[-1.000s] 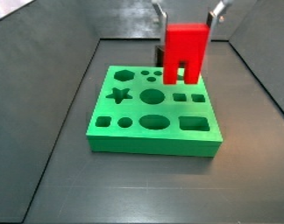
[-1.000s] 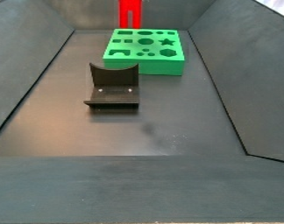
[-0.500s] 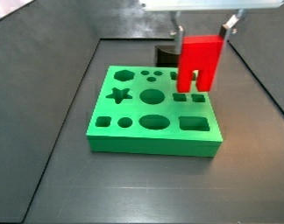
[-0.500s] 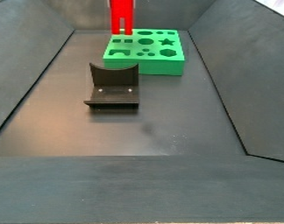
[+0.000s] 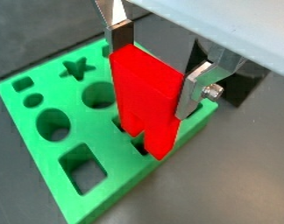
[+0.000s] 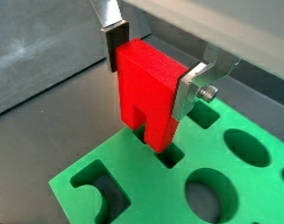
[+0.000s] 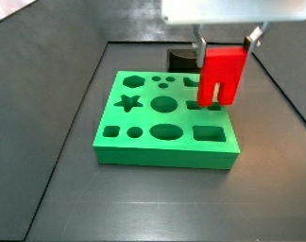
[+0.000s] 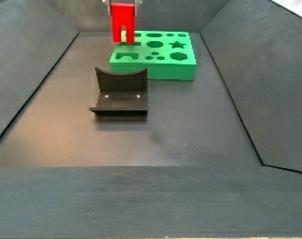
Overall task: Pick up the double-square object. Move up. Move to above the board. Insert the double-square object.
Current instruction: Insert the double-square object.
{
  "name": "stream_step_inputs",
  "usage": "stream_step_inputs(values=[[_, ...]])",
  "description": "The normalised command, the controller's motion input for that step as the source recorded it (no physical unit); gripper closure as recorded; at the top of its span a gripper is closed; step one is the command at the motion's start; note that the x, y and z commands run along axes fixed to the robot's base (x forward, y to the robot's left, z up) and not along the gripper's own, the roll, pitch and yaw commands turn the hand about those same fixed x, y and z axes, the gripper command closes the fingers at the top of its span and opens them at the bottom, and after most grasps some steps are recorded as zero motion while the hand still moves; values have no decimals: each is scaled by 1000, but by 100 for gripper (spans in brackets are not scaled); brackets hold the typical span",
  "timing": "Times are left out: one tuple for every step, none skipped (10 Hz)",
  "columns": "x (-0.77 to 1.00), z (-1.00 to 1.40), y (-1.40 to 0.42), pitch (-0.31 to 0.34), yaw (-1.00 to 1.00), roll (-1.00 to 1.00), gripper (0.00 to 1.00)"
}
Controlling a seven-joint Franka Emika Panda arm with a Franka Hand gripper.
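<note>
Silver fingers of the tool are clamped on the upper flanks of the double-square object, which is held upright just above the board, legs over a pair of square cut-outs. Rigid, light plastic is judged; smooth faces could slip, so the high, flat-sided grasp suits it.

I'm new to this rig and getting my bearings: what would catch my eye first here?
The bright red double-square object, clamped upright in the gripper, hangs over one edge of the green board with its legs just above the small square cut-outs. Away from the board, a dark fixture stands on the grey floor.
</note>
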Motion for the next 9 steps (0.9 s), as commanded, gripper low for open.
stream_step_inputs(values=[[-6, -354, 0, -33, 0, 113, 100], [-189, -386, 0, -41, 0, 141, 100], [-209, -360, 0, -49, 0, 139, 100], [-174, -323, 0, -43, 0, 120, 100], [-151, -337, 0, -67, 0, 104, 100], [-126, -360, 0, -83, 0, 93, 100], [-106, -449, 0, -130, 0, 81, 100], [-217, -529, -20, -170, 0, 129, 100], [-269, -500, -46, -150, 0, 121, 100]])
